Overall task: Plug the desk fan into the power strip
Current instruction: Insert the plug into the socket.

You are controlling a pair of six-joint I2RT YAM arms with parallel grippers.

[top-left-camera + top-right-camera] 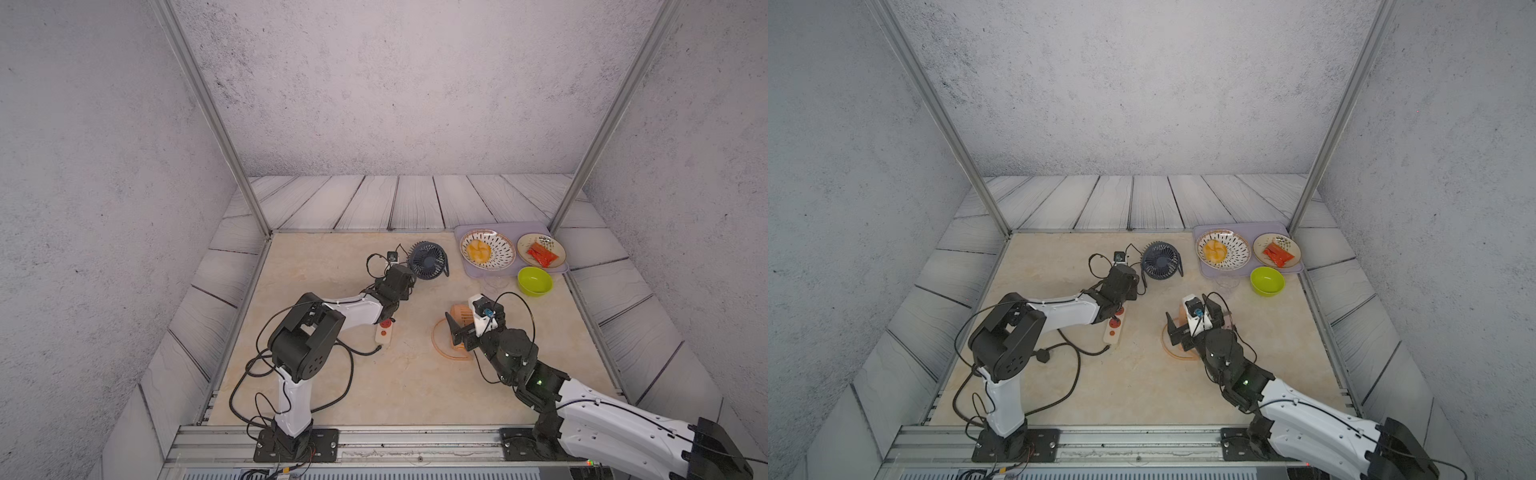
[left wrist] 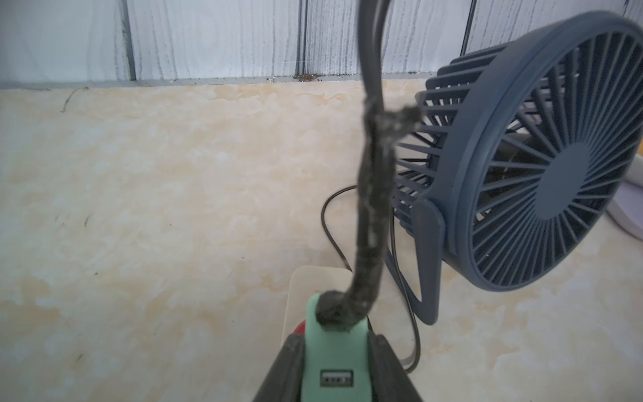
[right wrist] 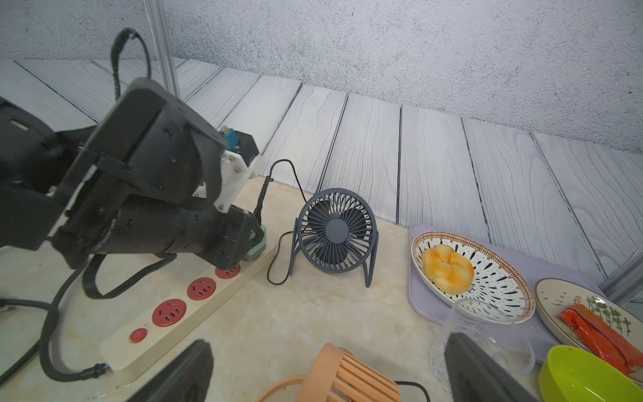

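Observation:
The dark blue desk fan (image 1: 427, 261) (image 3: 335, 231) stands upright at the back middle of the table. Its thin black cord runs to a mint-green plug (image 2: 335, 348) with a taped black lead. My left gripper (image 2: 335, 369) is shut on that plug, a finger on each side. The plug sits on the far-end red socket of the cream power strip (image 3: 181, 309) (image 1: 1115, 330); how deep it sits cannot be told. My right gripper (image 3: 327, 365) hangs open over a small orange fan (image 3: 348, 379), holding nothing.
A purple tray (image 1: 498, 227) at the back right carries a plate with a bun (image 1: 487, 249) and a plate with a red packet (image 1: 541, 250). A green bowl (image 1: 535, 281) and a clear glass (image 1: 494, 284) stand before it. The strip's thick black cord (image 1: 1075, 361) loops at front left.

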